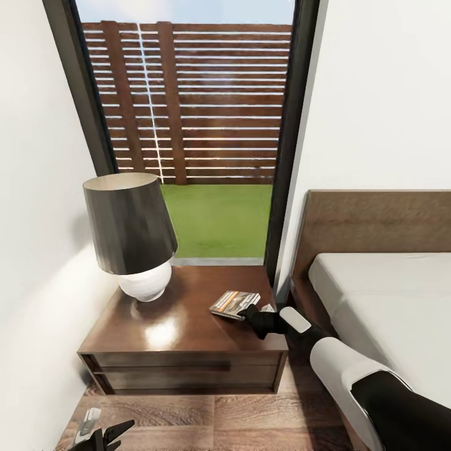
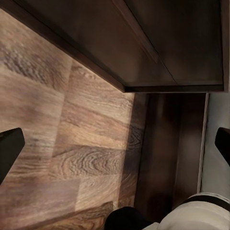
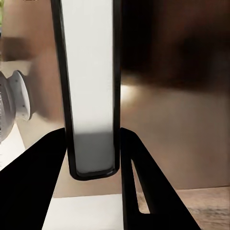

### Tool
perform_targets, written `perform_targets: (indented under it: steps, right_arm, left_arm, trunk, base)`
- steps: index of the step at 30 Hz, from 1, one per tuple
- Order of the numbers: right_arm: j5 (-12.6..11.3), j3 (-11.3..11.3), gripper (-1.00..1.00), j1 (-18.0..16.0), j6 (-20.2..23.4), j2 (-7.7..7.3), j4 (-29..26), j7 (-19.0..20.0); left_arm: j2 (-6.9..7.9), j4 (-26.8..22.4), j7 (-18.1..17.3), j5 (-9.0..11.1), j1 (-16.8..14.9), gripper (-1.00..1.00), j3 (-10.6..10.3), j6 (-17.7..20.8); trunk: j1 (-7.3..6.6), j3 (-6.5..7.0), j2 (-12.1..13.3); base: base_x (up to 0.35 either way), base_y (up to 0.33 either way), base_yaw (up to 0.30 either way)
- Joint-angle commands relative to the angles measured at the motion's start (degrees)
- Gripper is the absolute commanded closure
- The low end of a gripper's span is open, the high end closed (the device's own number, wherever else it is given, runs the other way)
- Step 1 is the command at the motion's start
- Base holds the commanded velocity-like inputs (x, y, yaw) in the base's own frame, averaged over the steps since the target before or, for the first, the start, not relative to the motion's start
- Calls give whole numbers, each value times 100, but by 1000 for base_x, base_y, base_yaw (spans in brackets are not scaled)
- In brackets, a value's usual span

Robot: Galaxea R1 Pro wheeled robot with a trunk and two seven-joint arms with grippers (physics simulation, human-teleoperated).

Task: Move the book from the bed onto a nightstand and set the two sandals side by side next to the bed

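The right gripper [image 1: 245,313] is clamped on the book [image 1: 233,303], whose far end lies on the nightstand [image 1: 181,326] top, right of the lamp [image 1: 133,235]; its page edge sits between the black fingers [image 3: 143,182]. The left gripper [image 1: 100,433] hangs low over the wooden floor [image 2: 72,143], jaws spread apart. The bed [image 1: 388,294] stands just beside the nightstand.

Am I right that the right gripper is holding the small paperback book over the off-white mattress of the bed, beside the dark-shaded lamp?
Not quite. The right gripper is shut on the small paperback book, but over the dark brown glossy nightstand, not the mattress. The head view shows it, with the dark-shaded lamp on the same top.
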Motion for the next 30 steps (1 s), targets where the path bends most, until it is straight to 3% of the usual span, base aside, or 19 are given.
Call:
perform_targets:
  steps: [1,24,25,30]
  right_arm:
    - [-28,50,100,-2,7,-2,-4,-41]
    - [-30,48,100,-2,7,3,-4,-41]
    - [-30,48,-100,-2,7,3,-4,-41]
    - [-30,48,-100,-2,0,3,-4,-41]
  left_arm:
    - [-1,1,-14,14,-3,-100,12,51]
    - [-9,1,-14,14,-3,-100,12,51]
    - [-9,1,-14,14,-3,-100,12,51]
    - [-9,1,-14,14,-3,-100,12,51]
  trunk:
    - [0,-6,-3]
    - [0,-6,-3]
    - [0,-6,-3]
    - [0,-6,-3]
  base:
    - [0,0,0]
    - [0,0,0]
    - [0,0,0]
    - [0,0,0]
